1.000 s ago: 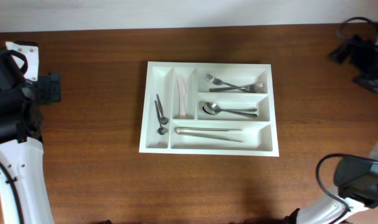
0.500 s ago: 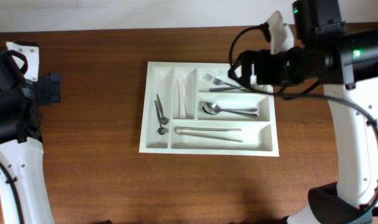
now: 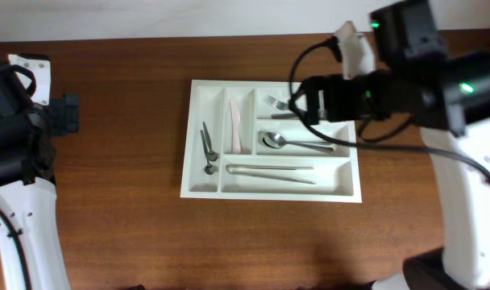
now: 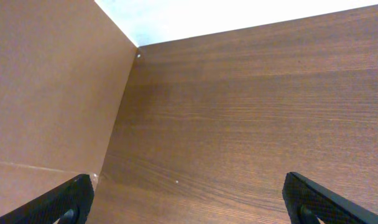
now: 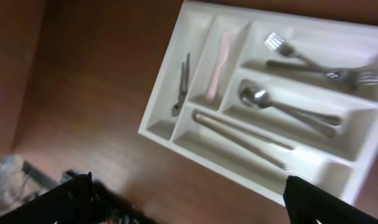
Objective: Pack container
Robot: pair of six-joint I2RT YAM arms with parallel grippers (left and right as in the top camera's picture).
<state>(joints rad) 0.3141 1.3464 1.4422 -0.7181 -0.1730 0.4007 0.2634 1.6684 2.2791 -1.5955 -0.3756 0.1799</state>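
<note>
The white cutlery tray [image 3: 334, 173] lies midway across the surface [image 3: 124, 234], nearer its far edge. The right pincer [image 5: 189, 202] hangs wide and empty above the tray's far right part. The left pincer [image 4: 189, 202], also wide and empty, is by the left edge.

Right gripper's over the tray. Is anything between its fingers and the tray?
Nothing visible. The right gripper hangs open above the tray, over the forks. Its wrist view shows the tray unobstructed.
</note>
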